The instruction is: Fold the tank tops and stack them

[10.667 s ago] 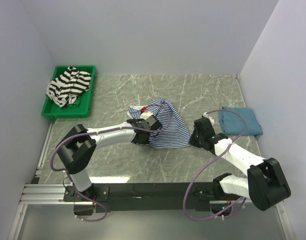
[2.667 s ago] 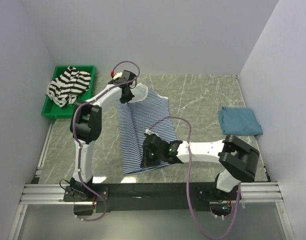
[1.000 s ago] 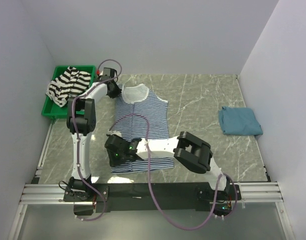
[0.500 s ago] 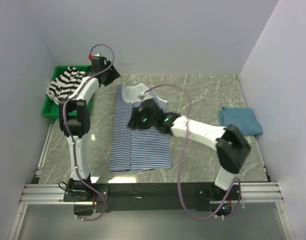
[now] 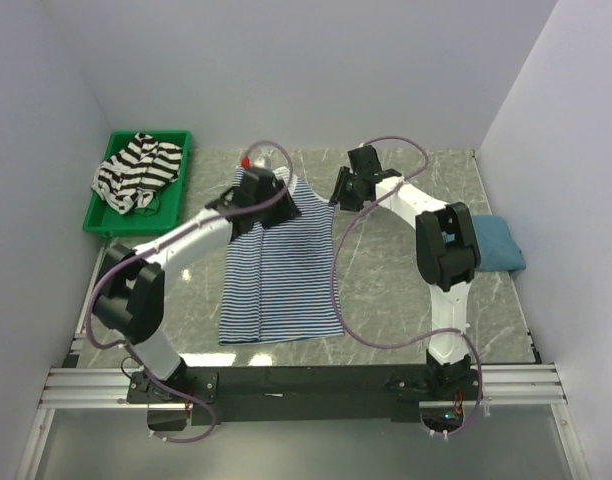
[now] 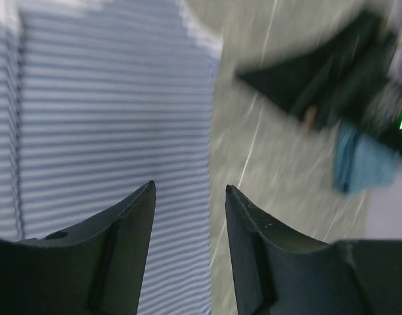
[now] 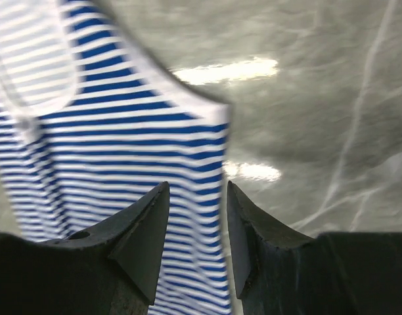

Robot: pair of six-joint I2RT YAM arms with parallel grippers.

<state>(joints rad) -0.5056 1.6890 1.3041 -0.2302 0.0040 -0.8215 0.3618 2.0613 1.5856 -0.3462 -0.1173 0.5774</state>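
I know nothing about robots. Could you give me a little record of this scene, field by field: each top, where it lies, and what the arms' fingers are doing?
Thin-striped top: spread flat mid-table, one side folded in
Teal top: folded, at the table's right side
Wide-striped top: crumpled in the green bin
Left fingers: open, empty, above the thin-striped top's upper part
Right fingers: open, empty, above a shoulder corner of the same top
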